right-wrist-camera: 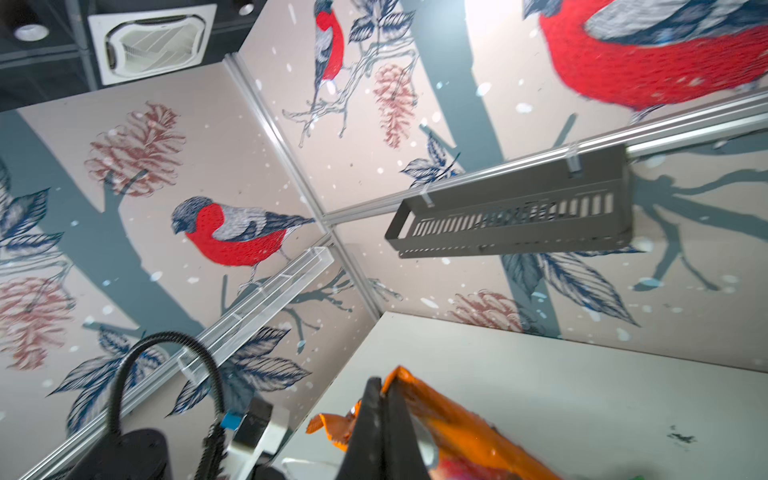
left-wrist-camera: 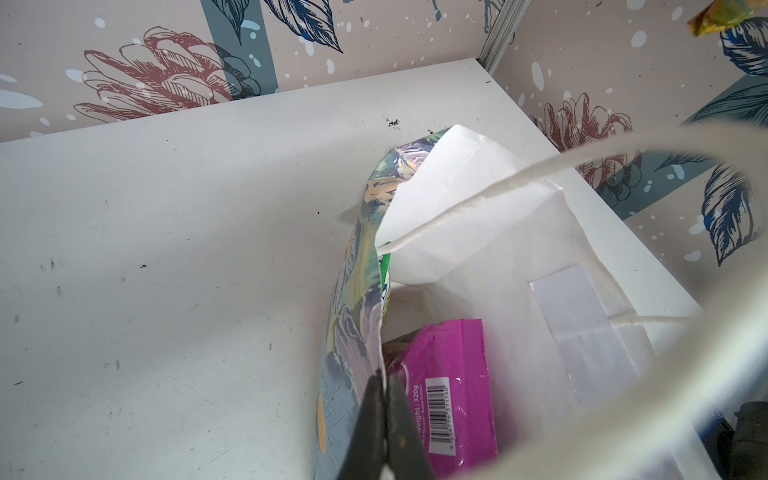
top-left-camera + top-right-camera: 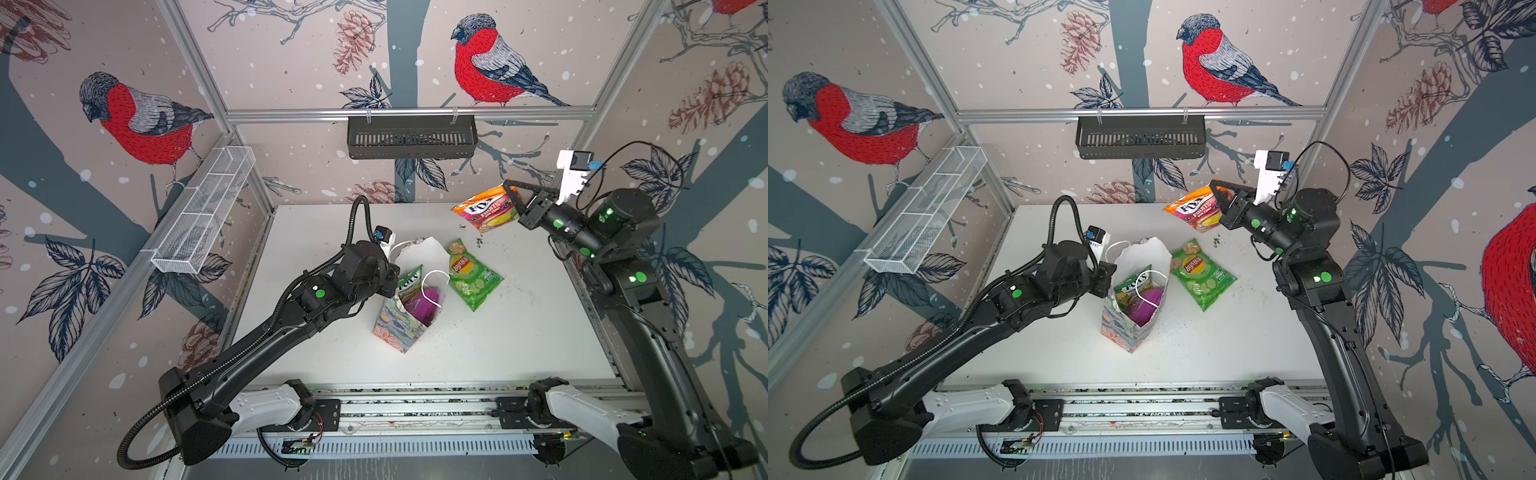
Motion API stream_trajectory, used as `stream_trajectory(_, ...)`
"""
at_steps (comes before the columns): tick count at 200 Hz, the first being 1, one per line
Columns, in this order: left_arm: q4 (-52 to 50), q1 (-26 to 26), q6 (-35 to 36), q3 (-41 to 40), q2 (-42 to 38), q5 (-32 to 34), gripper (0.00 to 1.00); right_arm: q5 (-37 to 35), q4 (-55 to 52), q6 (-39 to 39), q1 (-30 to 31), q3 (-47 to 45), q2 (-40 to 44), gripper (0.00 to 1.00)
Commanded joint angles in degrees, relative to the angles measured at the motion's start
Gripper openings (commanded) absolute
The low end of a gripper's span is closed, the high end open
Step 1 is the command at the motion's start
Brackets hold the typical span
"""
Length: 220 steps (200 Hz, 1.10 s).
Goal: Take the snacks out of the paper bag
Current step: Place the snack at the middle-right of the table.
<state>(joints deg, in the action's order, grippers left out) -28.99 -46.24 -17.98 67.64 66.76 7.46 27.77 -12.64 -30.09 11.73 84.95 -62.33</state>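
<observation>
Above purple packet (image 3: 428, 301), cord handle (image 3: 424, 284) (white)

Robotics lab test cell, aluminium frame (image 3: 407, 113), bird-print wall panels (image 3: 291, 62), two arms (image 3: 266, 345) on a rail (image 3: 415, 409), white tabletop (image 3: 519, 332).

Bright, even light from above; soft shadows on side wall (image 3: 723, 299). Both top views fisheye-bent at edges. Left wrist view: cord handle (image 2: 540, 174) close, blurred. Right wrist view soft, smeared, one blown-out glare patch.
</observation>
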Motion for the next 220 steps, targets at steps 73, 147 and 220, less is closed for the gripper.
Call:
stream_trajectory(73, 2.45, 0.65, 2.10, 1.94, 0.59, 1.98, 0.00, -23.13, -14.80, 7.46, -9.31, -11.50, -8.93, 0.00)
stream_trajectory(147, 3.90, 2.25, 2.72, 1.98, 0.81, 3.96, 0.00, -39.05, -19.97, 13.58, -11.70, -10.52, -17.58, 0.00)
stream_trajectory(220, 3.98, 2.47, 2.65, 2.94, 2.00, 3.55, 0.00, -34.73, -26.79, 16.04, -12.87, -1.71, -36.30, 0.00)
